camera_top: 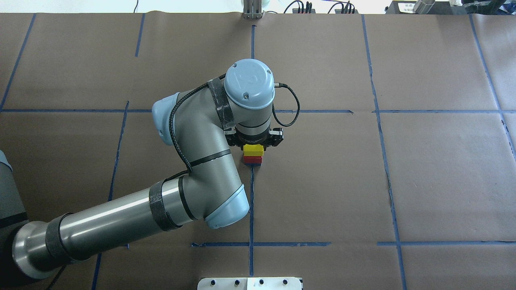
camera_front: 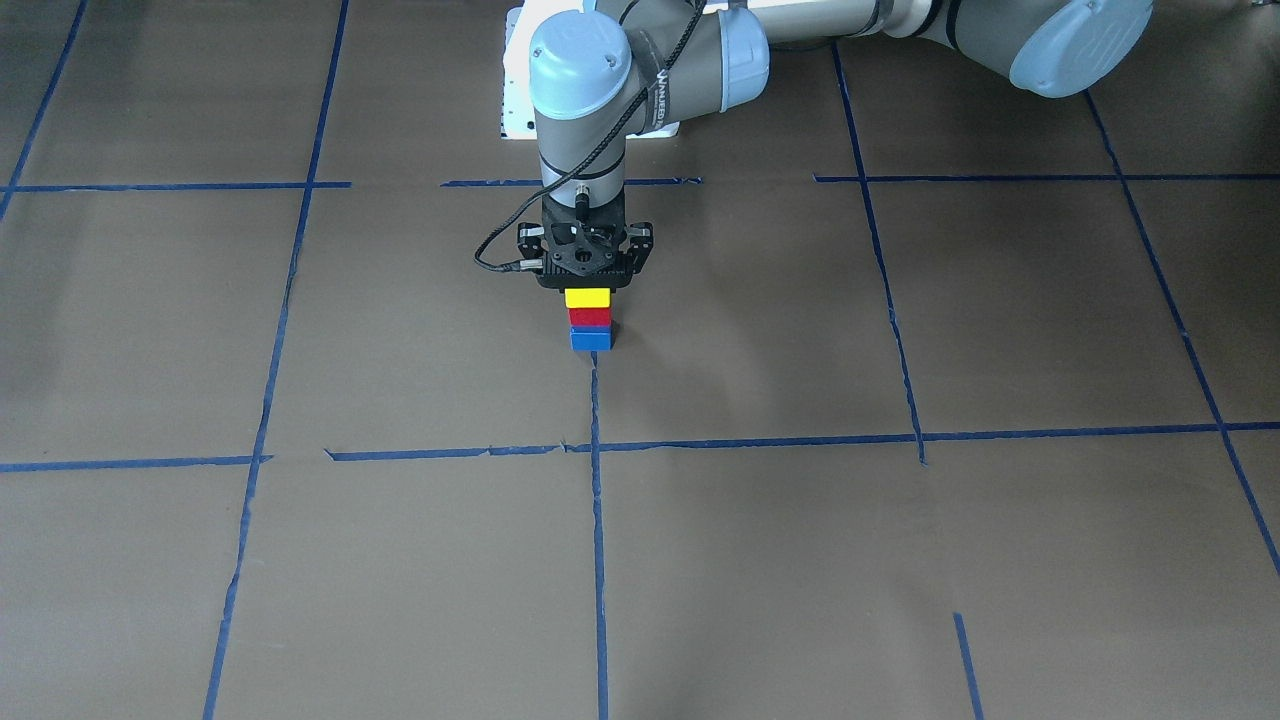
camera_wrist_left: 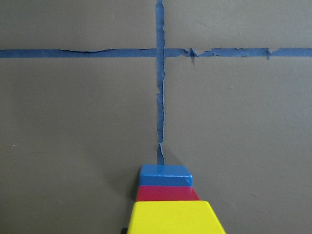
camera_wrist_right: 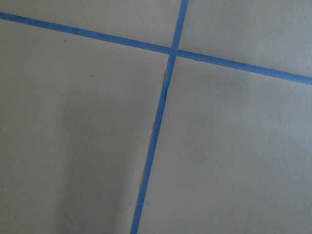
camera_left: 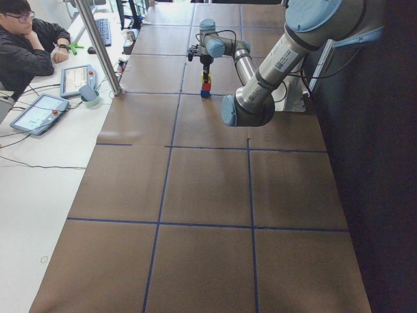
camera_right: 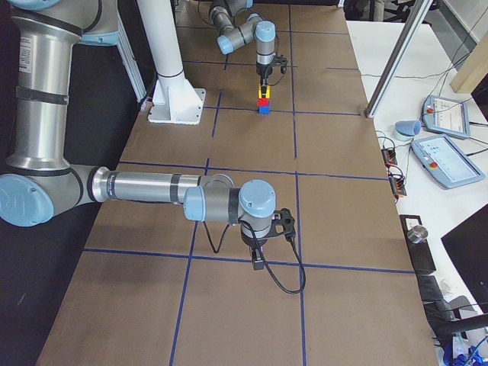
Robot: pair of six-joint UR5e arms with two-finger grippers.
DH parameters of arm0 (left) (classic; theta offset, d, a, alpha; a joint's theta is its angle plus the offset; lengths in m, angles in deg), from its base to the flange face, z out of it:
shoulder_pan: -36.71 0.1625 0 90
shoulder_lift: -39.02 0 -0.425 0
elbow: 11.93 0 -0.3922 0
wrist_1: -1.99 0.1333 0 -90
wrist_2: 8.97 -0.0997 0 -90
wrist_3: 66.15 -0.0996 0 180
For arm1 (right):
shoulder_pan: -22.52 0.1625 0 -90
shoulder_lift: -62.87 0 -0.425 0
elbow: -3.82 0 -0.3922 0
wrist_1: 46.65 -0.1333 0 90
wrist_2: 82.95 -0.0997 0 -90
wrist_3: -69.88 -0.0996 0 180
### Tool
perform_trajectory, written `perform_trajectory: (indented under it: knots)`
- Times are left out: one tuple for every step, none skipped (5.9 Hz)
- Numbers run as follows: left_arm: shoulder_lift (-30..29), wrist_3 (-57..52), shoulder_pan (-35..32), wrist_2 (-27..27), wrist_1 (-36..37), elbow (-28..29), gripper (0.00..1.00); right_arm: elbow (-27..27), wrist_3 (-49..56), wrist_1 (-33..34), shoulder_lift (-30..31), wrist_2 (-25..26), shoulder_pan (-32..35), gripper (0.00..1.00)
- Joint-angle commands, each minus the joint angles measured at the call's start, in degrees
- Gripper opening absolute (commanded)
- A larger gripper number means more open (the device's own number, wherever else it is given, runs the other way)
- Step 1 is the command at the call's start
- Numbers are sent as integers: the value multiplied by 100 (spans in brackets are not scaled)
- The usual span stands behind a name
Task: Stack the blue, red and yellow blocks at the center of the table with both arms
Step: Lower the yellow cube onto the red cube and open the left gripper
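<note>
Three blocks stand as one stack at the table's (camera_front: 900,560) middle, on a tape line: yellow block (camera_front: 587,297) on top, red block (camera_front: 589,317) under it, blue block (camera_front: 591,340) at the bottom. The left wrist view looks down over the yellow block (camera_wrist_left: 173,218), the red block (camera_wrist_left: 167,193) and the blue block (camera_wrist_left: 165,175). My left gripper (camera_front: 587,285) hangs straight down, closed on the yellow block. My right gripper (camera_right: 261,255) hovers low over bare table far from the stack; whether it is open or shut I cannot tell.
The white pedestal (camera_top: 250,283) stands at the robot's edge of the table. A person (camera_left: 23,45) sits at a side desk with tablets (camera_left: 39,112). A metal post (camera_left: 98,45) stands at the far table edge.
</note>
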Motion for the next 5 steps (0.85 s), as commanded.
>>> perform_trajectory:
  knots:
    - [-6, 0, 4, 2, 0, 0, 56, 0, 1, 0, 7, -7, 0, 100]
    - [-24, 0, 4, 2, 0, -9, 58, -9, 1, 0, 7, -7, 0, 100]
    - [-24, 0, -5, 2, 0, -9, 58, -9, 1, 0, -2, -7, 0, 100]
    - [-24, 0, -5, 2, 0, -9, 58, -9, 1, 0, 7, -7, 0, 100]
    - [-15, 0, -5, 2, 0, -9, 58, -9, 1, 0, -2, -7, 0, 100]
